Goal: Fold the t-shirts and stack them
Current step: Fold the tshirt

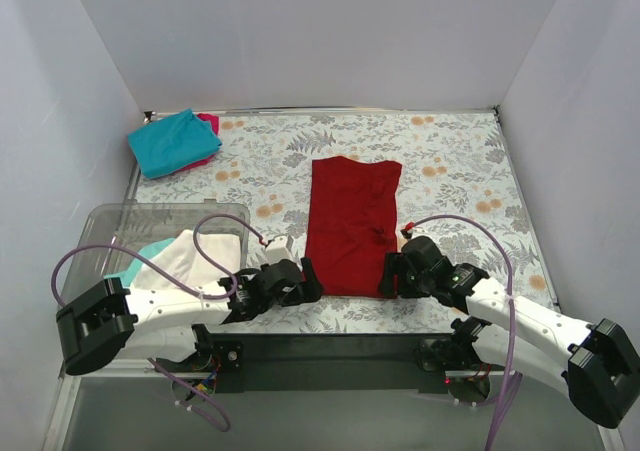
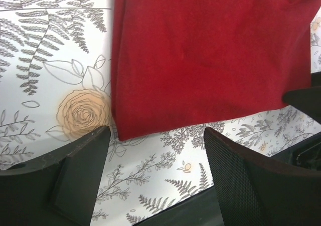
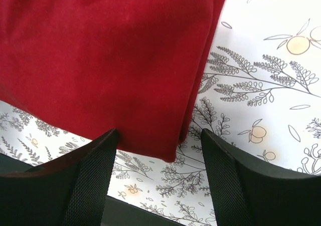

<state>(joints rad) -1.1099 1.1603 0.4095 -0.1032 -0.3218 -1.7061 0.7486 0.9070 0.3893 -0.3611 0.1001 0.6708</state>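
Dark red cloth took the middle of the desk (image 1: 470, 171): the dark red t-shirt (image 1: 352, 226) lay flat there, folded into a long narrow strip that ran from the near edge toward the far wall. The left gripper (image 1: 312, 279) stood at the near left corner of this shirt and the right gripper (image 1: 388, 274) at the near right corner, both low over the desk. In the left wrist view the left gripper (image 2: 156, 136) was wide open and held nothing; the near left corner of the dark red t-shirt (image 2: 210, 55) lay in front of the gap between its fingers (image 2: 75, 181), just beside a printed orange rose (image 2: 83, 113). In the right wrist view the right gripper (image 3: 158, 136) was also wide open and empty, and the near right corner of the dark red t-shirt (image 3: 105, 55) pointed into the gap between its fingers (image 3: 235, 181). Whether the fingertips touched the cloth could not be told. At the far left corner of the desk a teal t-shirt (image 1: 172, 141) lay folded on top of a magenta-pink t-shirt (image 1: 209, 123), of which only an edge showed. A clear plastic bin (image 1: 160, 209) stood at the near left, partly under the left arm, and inside it were a white t-shirt (image 1: 195, 256) and a teal cloth (image 1: 135, 268), both loose and not folded.
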